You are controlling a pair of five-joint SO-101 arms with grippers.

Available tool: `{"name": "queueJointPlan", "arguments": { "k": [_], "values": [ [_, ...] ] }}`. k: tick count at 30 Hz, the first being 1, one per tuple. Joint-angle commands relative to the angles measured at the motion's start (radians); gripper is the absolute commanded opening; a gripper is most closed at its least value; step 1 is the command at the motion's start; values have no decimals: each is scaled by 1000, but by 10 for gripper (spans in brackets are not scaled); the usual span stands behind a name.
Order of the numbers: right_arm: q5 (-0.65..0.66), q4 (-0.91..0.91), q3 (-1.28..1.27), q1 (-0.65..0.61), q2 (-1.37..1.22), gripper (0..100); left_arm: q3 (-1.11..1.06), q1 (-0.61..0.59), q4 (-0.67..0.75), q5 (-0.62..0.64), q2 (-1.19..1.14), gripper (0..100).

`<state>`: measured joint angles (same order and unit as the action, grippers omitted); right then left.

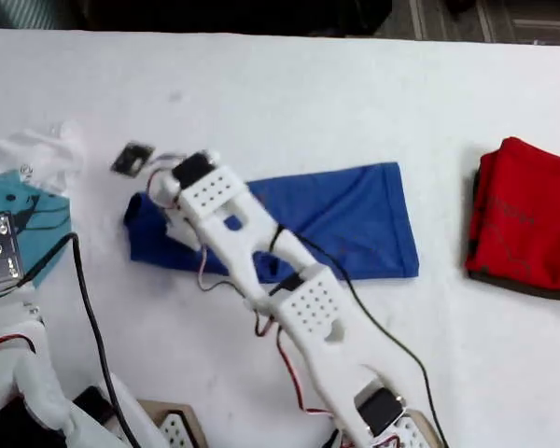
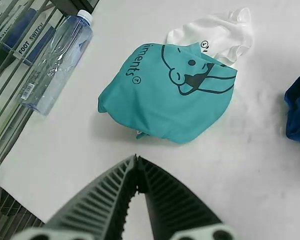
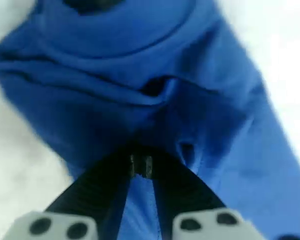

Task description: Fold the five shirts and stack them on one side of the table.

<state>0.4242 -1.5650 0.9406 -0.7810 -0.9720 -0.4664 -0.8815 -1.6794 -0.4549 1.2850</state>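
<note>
The right tool is clamping tight on the bunched end of the blue shirt, which is lying across the middle of the worktop. The left tool is hanging closed and empty near the teal shirt. A folded red shirt is sitting well apart.

Lab: white table, equipment shelving.

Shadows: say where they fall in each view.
High view: faint shadow under the right arm on the table. Left wrist view: soft shadow beside the teal shirt. Right wrist view: dark creases in the blue shirt, shaded near the fingers.
</note>
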Motion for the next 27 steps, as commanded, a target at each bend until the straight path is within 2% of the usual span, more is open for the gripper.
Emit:
{"name": "queueJointPlan", "arguments": {
  "k": [1, 7, 16, 18, 22, 23, 27],
  "values": [
    [0, -130, 104, -36, 41, 19, 3, -4, -5, -8, 4, 24],
    [-6, -162, 78, 61, 236, 18, 3, -1, 2, -8, 5, 24],
    [-6, -162, -316, 331, 582, 22, 3, 1, 0, -6, 5, 24],
    [-6, -162, -394, 412, 639, 67, 3, 1, 0, -6, 5, 24],
    [-9, -160, -517, 552, 710, 291, 3, 2, 0, -6, 4, 27],
    [-9, -160, -537, 581, 713, 317, 3, 2, 0, -6, 2, 27],
    [-9, -102, -578, 679, 653, 323, 3, 2, 2, -9, 2, 27]
  ]
}}
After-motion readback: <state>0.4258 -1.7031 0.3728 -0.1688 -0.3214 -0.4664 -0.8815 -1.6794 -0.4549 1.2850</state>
